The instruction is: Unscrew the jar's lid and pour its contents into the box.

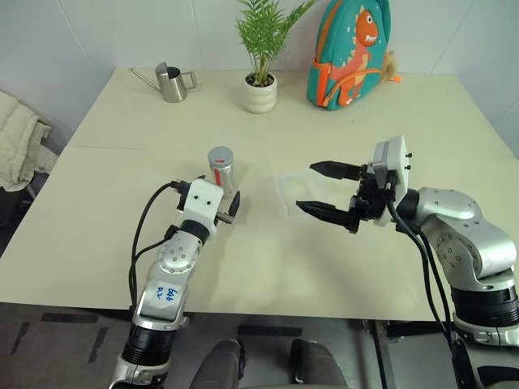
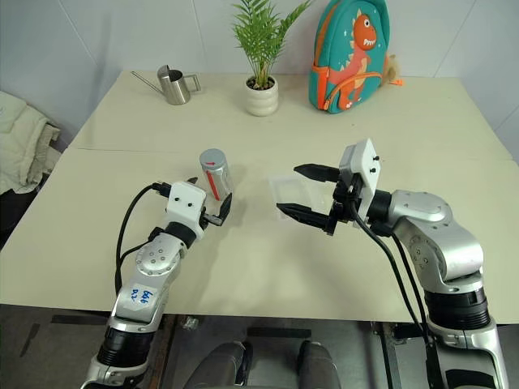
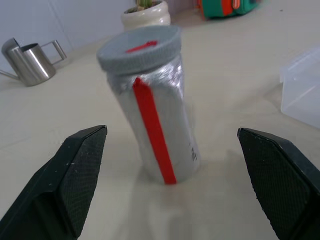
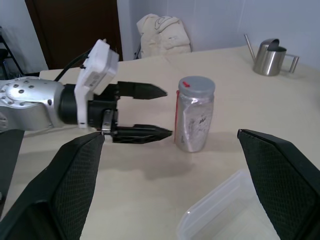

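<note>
The jar (image 1: 220, 168) stands upright on the cream bench (image 1: 105, 178), near the middle and a little to the robot's left. It is a small silvery cylinder with a red stripe running down its side, and its grey lid (image 3: 139, 47), marked with a small red dash, sits closed on top. The left gripper (image 2: 210, 200) is held level just in front of the jar, pointing at it; its jaws are spread wide, released, and the jar stands just beyond the two black fingertips (image 4: 161, 92) without touching either. In the left wrist view the jar shows between the two fingers, apart from both.

The box (image 1: 296, 190), a shallow clear plastic tray, lies on the bench just to the right of the jar, with a bare strip of bench between them. The right gripper (image 1: 315, 188) hangs above the box, pointing towards the robot's left, its jaws also spread wide and grasping nothing. It does not touch the box. The contents of the jar are hidden by its wrapped wall.

At the far edge of the bench stand a steel watering can (image 1: 170, 82), a white pot with a green plant (image 1: 261, 91), and a teal dinosaur backpack (image 1: 350, 53) leaning on the wall.
</note>
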